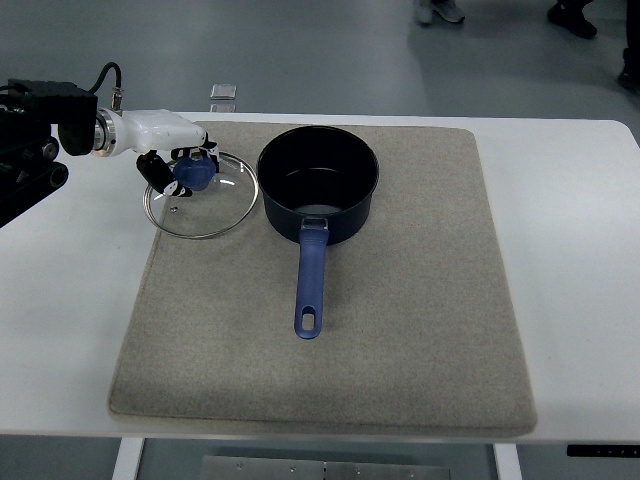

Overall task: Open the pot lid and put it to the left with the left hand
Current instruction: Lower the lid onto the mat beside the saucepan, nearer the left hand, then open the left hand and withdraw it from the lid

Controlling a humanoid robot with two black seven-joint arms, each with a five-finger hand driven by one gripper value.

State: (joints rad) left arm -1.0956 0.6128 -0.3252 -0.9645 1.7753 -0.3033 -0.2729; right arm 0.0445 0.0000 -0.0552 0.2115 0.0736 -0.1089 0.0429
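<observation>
My dark fingers [160, 166] curl around the round blue knob [193, 173] of the clear glass lid with its thin metal rim [205, 214], and my white-shelled left hand [172, 148] holds it from the upper left. The lid sits over the left border of the grey felt-like mat [400, 330], its outer arc just past the mat's edge and above the white tabletop [70, 320]; whether it rests flat or hangs a little above I cannot tell. Its right arc lies just beside the wall of the dark blue round saucepan [318, 185], nearly touching it. The pan stands open on the mat, its inside dark and glossy, and its long blue handle with a slot at the end [311, 280] points straight toward me.

Room to move: to my left the tabletop is smooth, bare white out to the picture's edge, where my black arm [35, 140] comes in. Behind the lid a small grey rectangular object [224, 92] lies at the far table edge. To the right of the pan the mat runs wide and plain, its corners rounded, with a white margin of table at left and right. Beyond the far edge is grey floor, where the shoes of people [575, 15] show.
</observation>
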